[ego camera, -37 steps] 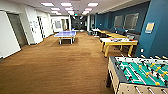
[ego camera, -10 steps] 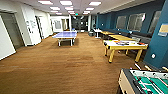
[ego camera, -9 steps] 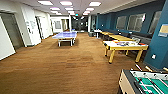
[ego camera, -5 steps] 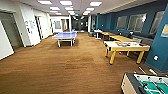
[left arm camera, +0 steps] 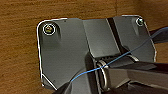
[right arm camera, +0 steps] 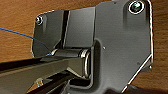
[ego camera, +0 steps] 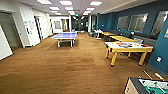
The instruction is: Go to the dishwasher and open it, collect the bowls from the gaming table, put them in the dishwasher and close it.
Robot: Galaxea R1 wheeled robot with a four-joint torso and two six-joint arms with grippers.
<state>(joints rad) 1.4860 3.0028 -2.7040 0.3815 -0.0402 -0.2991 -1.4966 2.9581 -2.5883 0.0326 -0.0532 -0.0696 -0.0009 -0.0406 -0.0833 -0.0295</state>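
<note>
Gaming table (ego camera: 125, 46) standing well ahead and rightward of both grippers, white-topped, yellow-rimmed, strewn with colourful boxes; bowls indistinguishable there, probably light, rigid, slick, best pinched at the rim; finger state of either gripper impossible to tell.

Your table-football table (ego camera: 147, 86) is cut off at the frame's lower right corner; items on the gaming table (ego camera: 127, 46) blur beyond telling.
</note>
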